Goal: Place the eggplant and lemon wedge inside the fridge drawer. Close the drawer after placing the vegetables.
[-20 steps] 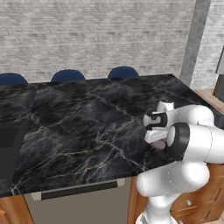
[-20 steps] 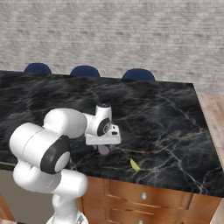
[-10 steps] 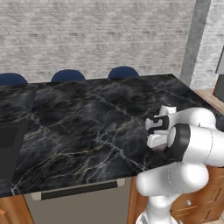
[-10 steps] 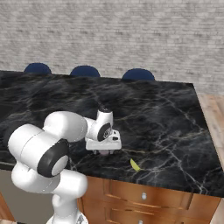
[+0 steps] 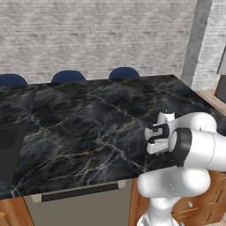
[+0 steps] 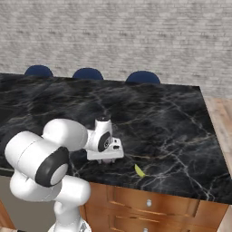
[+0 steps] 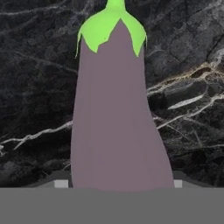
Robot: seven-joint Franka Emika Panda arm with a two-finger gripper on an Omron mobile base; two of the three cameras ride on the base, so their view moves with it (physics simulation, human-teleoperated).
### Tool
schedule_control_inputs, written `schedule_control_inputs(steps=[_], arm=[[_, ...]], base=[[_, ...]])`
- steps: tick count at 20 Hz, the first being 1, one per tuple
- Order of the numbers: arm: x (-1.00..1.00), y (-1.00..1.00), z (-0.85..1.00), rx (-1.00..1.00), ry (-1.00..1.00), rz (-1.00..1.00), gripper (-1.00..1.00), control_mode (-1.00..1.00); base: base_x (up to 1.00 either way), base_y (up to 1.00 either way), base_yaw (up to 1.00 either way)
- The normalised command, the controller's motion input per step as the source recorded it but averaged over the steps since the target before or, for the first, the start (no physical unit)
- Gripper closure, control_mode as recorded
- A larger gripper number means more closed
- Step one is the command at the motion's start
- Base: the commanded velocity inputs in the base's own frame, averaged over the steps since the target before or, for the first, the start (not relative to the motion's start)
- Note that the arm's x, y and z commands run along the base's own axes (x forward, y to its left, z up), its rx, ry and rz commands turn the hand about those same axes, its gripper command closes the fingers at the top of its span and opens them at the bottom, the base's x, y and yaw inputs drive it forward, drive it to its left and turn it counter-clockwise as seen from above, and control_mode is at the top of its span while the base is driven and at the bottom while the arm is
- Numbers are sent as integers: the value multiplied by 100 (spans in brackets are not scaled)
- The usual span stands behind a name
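The eggplant (image 7: 116, 109), dull purple with a bright green cap, lies on the black marble counter (image 6: 158, 118) and runs up the middle of the hand view. My gripper (image 7: 119, 183) is down over its wide end, a fingertip (image 7: 61, 183) beside each flank, but it is not yet shut on the eggplant. From the right base view the hand (image 6: 105, 156) rests low on the counter near the front edge and hides the eggplant. The lemon wedge (image 6: 139, 171), small and yellow-green, lies just right of the hand by the counter's edge. The fridge drawer is out of view.
Three blue chair backs (image 6: 87, 73) line the far side of the counter, before a grey brick wall. Wooden cabinet drawers (image 6: 149, 203) sit under the front edge. A dark recessed panel (image 5: 6, 145) is set into the counter's left end.
The hand has dropped from above the counter down onto the eggplant. Its jaws are still open around the eggplant. The lemon wedge has not moved.
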Motion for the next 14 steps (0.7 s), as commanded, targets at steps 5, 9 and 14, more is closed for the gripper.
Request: schedule_control_inputs(steps=[5,9,14], arm=[[-2,7,17,-1,-1,0,100,-100],[-2,0,86,0,-9,0,100,-100],[-4,0,100,0,-11,0,100,-100]], base=[[0,0,0],[0,0,0],[0,0,0]])
